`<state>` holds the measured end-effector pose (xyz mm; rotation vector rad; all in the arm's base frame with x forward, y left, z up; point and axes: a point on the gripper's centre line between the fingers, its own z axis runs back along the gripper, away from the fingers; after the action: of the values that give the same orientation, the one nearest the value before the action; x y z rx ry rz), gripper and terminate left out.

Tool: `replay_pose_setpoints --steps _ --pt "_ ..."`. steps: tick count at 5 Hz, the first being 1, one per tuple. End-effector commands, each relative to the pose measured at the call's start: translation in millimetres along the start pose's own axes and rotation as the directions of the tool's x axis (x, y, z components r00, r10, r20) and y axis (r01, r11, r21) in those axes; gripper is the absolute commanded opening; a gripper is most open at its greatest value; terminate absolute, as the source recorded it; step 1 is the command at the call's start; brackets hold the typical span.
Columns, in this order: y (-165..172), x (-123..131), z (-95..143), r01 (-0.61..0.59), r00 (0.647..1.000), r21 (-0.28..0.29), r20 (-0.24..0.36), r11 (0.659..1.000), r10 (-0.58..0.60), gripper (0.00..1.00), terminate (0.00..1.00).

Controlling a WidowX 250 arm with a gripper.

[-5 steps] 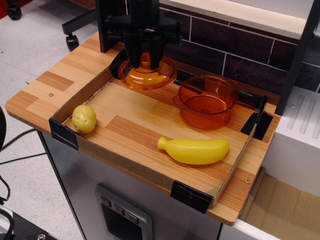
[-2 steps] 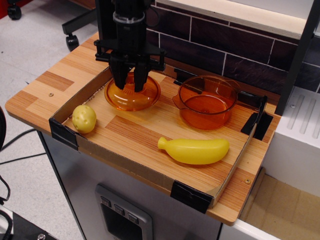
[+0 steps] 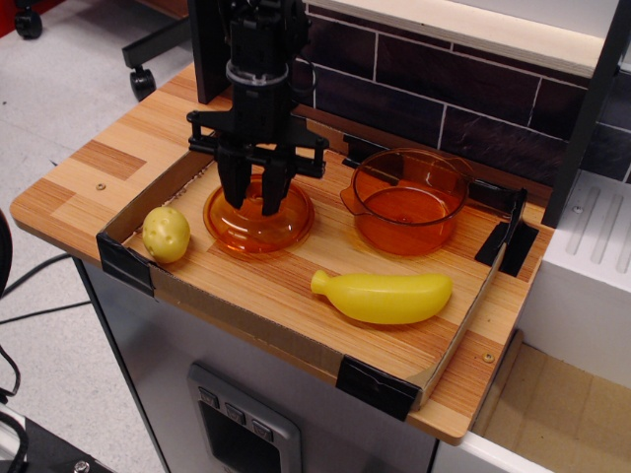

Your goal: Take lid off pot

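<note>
The round, shallow-domed translucent orange plastic lid [image 3: 258,219] is sitting on the wooden tray floor [image 3: 296,266], left of centre and well apart from the deep translucent orange plastic pot [image 3: 409,202], which is standing open and uncovered at the right rear. So the removal itself is looking done; what's left, by my read, is letting go and clearing the arm. The black gripper [image 3: 256,200] is pointing straight down over the lid's centre, fingers [image 3: 237,185] straddling the knob area; the knob itself is hidden behind them, so I can't tell whether they're gripping it or already slack. Lid appears to be resting flat, though contact under the near rim isn't certain. A small yellow plastic potato [image 3: 166,234] is lying just beside the lid's left edge, and a yellow plastic banana [image 3: 383,297] is lying near the front, clear of both.
</note>
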<state>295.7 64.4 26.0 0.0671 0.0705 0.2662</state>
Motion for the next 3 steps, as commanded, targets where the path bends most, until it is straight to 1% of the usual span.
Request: replay_pose_setpoints --steps 1,2,3 --pt "-2.2 8.5 34.9 -0.014 0.998 -0.057 0.06 0.998 0.017 1.0 0.0" --pt "-1.3 12.9 60.0 -0.092 0.987 -0.077 0.123 0.993 0.101 1.0 0.0" --pt "0.8 12.9 97.2 -0.131 0.978 -0.12 0.147 0.984 0.148 1.0 0.0"
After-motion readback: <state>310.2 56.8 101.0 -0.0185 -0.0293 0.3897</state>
